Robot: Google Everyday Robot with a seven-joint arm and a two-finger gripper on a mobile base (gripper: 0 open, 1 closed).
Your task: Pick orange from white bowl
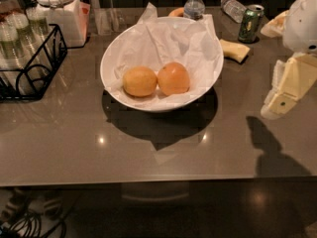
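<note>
The orange [173, 78] is the deeper reddish-orange fruit and lies in the right middle of the white bowl [107, 68]. It touches a paler yellow-orange fruit [140, 81] on its left. The wide bowl is lined with crumpled white paper [173, 41] and stands on the grey table's centre. My gripper [285, 90] hangs at the right edge of the view, above the table. It is well to the right of the bowl, apart from it, and holds nothing that I can see.
A black wire rack [29, 63] with cups stands at the left, with a white lidded jar [57, 9] behind it. Behind the bowl are a water bottle [194, 4], a bottle lying down [232, 6], a green can [250, 24] and a yellow piece [235, 49]. The table's front edge [158, 180] is near.
</note>
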